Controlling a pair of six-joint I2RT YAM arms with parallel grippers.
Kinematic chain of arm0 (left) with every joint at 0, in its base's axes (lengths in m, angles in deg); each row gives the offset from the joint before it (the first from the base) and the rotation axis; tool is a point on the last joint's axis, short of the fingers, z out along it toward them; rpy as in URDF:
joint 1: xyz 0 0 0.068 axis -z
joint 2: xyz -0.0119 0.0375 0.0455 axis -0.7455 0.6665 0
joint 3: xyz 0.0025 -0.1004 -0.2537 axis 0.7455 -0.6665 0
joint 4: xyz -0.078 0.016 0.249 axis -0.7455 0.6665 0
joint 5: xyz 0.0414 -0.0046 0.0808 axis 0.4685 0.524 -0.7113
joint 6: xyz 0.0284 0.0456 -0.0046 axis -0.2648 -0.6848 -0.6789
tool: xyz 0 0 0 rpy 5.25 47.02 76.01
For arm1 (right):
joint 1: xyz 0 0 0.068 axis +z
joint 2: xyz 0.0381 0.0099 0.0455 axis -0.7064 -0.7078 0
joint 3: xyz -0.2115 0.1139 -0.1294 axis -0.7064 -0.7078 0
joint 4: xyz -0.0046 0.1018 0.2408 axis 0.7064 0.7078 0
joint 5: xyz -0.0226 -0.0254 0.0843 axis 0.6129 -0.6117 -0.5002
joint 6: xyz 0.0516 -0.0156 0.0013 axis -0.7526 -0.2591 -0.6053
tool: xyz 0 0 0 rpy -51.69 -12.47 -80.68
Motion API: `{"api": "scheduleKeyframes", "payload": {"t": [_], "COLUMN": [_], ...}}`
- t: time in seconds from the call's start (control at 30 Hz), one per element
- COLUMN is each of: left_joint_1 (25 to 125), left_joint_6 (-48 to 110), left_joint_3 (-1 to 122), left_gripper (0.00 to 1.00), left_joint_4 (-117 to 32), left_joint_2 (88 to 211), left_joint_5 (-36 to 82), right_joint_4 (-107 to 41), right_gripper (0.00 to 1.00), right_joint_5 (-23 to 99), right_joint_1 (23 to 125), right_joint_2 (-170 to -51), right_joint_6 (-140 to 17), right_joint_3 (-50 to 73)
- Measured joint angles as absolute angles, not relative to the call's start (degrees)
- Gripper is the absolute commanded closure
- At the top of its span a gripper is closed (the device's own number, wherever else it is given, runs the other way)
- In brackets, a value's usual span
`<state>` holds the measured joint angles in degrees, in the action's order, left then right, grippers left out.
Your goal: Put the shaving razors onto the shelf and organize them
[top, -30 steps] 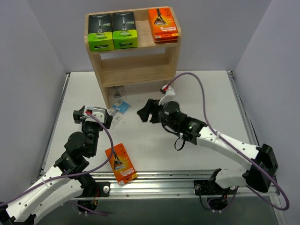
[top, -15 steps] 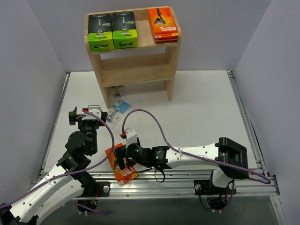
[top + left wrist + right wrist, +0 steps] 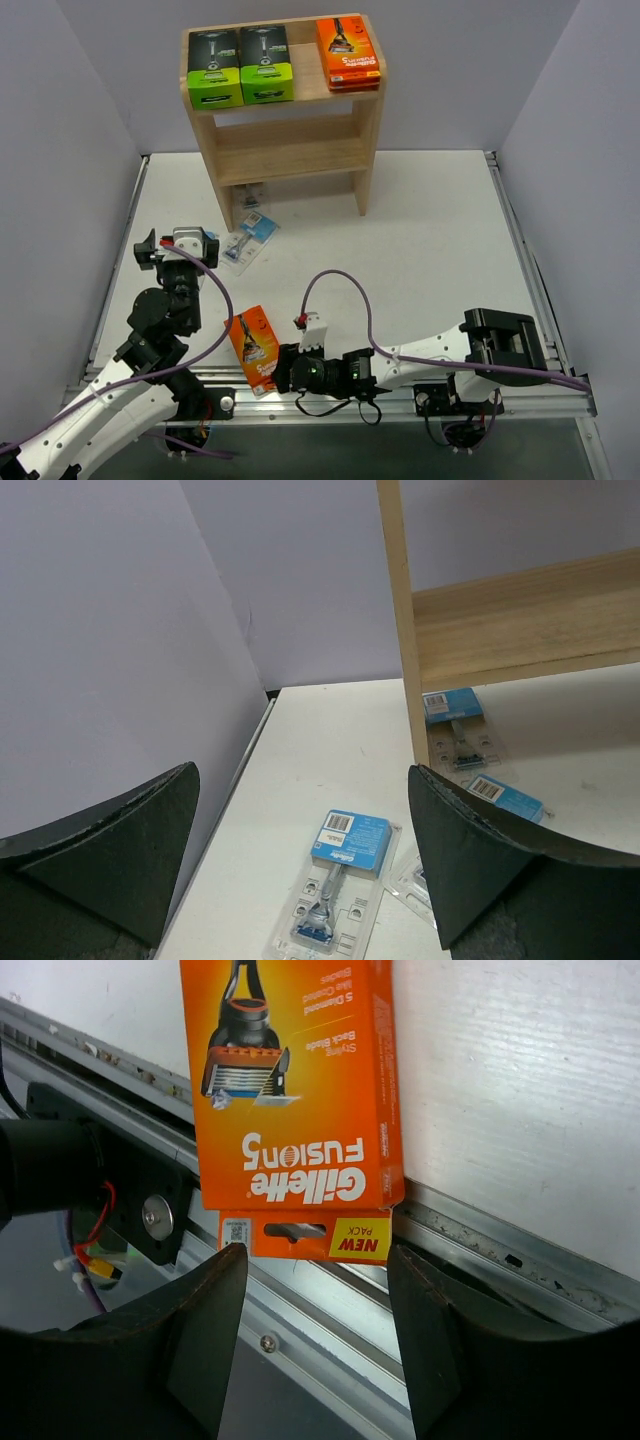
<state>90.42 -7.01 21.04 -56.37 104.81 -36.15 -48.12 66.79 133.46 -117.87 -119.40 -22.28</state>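
Straddling the tab end of the orange box (image 3: 290, 1090) on the near rail (image 3: 480, 1250): right claw (image 3: 315, 1252), roughly box-wide, no clamp visible. Left claw (image 3: 177, 245) is wide and empty above the left surface (image 3: 430, 230). Blister packs (image 3: 250, 238) lie just beyond, by the shelf (image 3: 290, 130) foot. Top tier: two green boxes (image 3: 240, 67) left, orange pack (image 3: 347, 53) right.
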Motion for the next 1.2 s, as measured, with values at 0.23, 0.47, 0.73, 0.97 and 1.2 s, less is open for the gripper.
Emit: {"api": "scheduleKeyframes", "payload": {"t": [0.23, 0.47, 0.73, 0.97, 1.2], "left_joint_1": [90.4, 90.4, 90.4, 90.4, 90.4], "left_joint_6": [-5.7, -5.0, -4.1, -3.6, -3.4], "left_joint_3": [21.3, 21.6, 21.8, 22.4, 22.5], "left_gripper": [0.06, 0.06, 0.06, 0.06, 0.06], "left_joint_4": [-55.8, -55.4, -54.2, -53.7, -53.6], "left_joint_2": [104.2, 103.7, 103.6, 103.5, 103.3], "left_joint_5": [-36.1, -35.9, -35.5, -35.3, -35.1], "right_joint_4": [-54.0, -58.4, -58.8, -56.8, -56.4], "right_gripper": [0.51, 0.51, 0.52, 0.54, 0.55], "right_joint_5": [67.6, 67.0, 66.2, 66.2, 66.1], "right_joint_1": [133.4, 133.1, 133.0, 133.1, 133.1], "right_joint_2": [-117.9, -119.2, -120.1, -117.6, -116.8], "right_joint_6": [-127.1, -130.2, -132.6, -134.1, -135.5], "right_joint_3": [-25.1, -25.2, -25.9, -28.4, -29.9]}}
